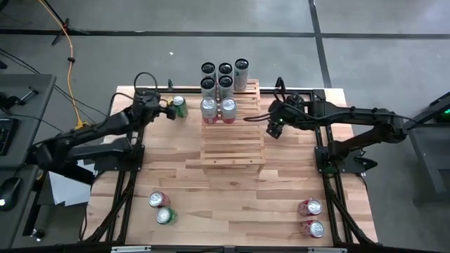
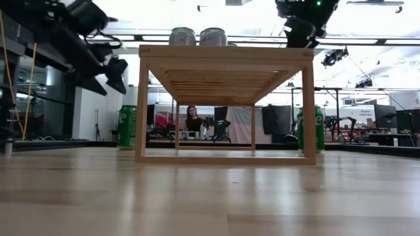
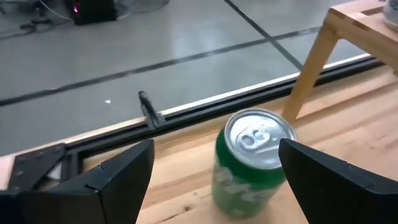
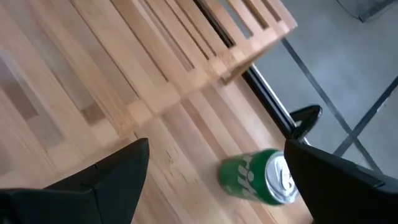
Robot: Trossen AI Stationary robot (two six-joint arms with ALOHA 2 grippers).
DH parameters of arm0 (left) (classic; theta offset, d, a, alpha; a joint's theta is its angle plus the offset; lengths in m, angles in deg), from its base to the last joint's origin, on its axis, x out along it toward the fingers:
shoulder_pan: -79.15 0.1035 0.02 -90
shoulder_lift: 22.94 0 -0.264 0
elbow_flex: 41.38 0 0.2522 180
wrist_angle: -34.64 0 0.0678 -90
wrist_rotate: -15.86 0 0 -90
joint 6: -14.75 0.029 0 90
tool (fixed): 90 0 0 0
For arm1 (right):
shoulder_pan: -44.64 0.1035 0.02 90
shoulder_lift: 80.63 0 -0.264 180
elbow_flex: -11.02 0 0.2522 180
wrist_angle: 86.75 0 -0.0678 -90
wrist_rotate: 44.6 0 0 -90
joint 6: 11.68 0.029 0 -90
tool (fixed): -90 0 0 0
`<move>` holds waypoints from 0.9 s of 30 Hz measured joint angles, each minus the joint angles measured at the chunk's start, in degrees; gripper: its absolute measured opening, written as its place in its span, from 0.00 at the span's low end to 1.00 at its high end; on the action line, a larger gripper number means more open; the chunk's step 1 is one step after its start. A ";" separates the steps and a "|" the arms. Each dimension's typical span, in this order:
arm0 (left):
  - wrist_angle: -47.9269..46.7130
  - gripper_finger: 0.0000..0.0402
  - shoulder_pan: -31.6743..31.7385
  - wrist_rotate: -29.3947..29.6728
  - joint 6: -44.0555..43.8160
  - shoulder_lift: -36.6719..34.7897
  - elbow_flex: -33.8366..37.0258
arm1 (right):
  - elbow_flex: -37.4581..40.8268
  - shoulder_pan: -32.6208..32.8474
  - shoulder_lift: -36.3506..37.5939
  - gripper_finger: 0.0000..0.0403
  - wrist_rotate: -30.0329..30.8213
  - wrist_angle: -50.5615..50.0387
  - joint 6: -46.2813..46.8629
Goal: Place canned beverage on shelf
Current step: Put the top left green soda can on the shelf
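Left tool (image 1: 171,110) wide open, hovering over green can (image 3: 249,163) at table's far edge, approx 9 o'clock of the shelf (image 1: 232,133). Right tool (image 1: 273,128) also wide open, above its own green can (image 4: 258,176) at 3 o'clock. Best bet: reach forward and down, centre can btwn fingers, grip mid-body, keep it upright.

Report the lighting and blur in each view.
High view: even light, soft shadows under the shelf. Low view: bright ceiling backlight leaves both arms dark. Left wrist view: glare on the green can lid. Right wrist view: soft overall, its green can slightly blurred.
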 joint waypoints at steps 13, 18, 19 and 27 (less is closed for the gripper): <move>12.41 0.83 2.20 -7.91 3.38 9.72 -0.02 | 0.00 0.00 -0.04 0.89 -0.02 3.56 -0.76; 14.42 0.83 2.20 -7.93 2.56 9.30 -0.02 | 0.00 0.00 -0.04 0.89 -0.02 3.57 -0.76; 14.31 0.83 2.20 -7.91 3.14 9.13 -0.02 | 0.00 0.00 -0.04 0.89 -0.02 3.57 -0.76; 12.08 0.83 2.09 -7.95 6.99 9.25 -0.02 | 0.00 0.00 -0.04 0.89 -0.02 3.55 -0.76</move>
